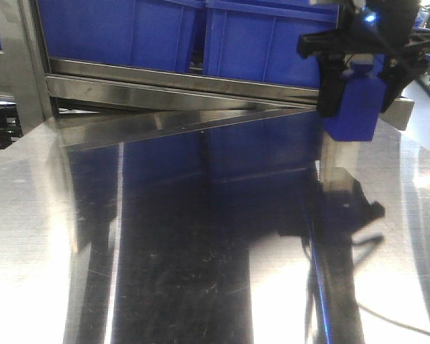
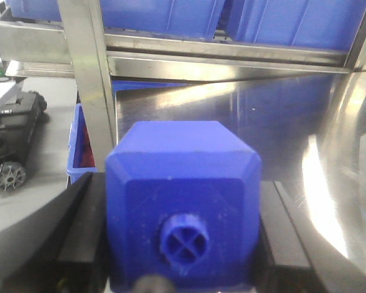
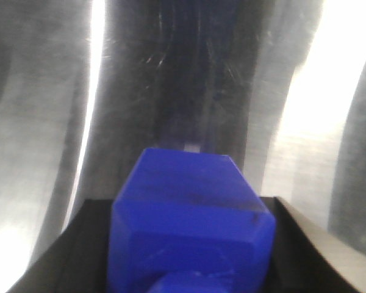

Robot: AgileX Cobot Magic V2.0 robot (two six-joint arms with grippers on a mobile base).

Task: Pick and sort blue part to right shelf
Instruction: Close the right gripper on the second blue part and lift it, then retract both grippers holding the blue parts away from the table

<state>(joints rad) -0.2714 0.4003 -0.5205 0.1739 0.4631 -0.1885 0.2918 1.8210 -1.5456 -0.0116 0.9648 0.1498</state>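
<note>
Each hand grips a blue part in front of the shelf.

In the left wrist view the left hand (image 2: 183,247) is closed on the left part (image 2: 183,177). Its black fingers (image 2: 79,238) press both flanks, and the part's round stub faces the camera at 6 o'clock. In the right wrist view the right hand (image 3: 192,250) is clamped the same way on the right part (image 3: 189,207), looking down on the steel desk (image 3: 43,122). From the front, that hand sits at 2 o'clock with its part hanging below the fingers, off the desk, its reflection at 4 o'clock. Beyond, at 12 o'clock, stands the shelf (image 1: 29,64), with its flat rail (image 1: 179,89) under two blue bins (image 1: 115,29). The left part points at this rail, beside a post (image 2: 91,79) at 10 o'clock.
</note>
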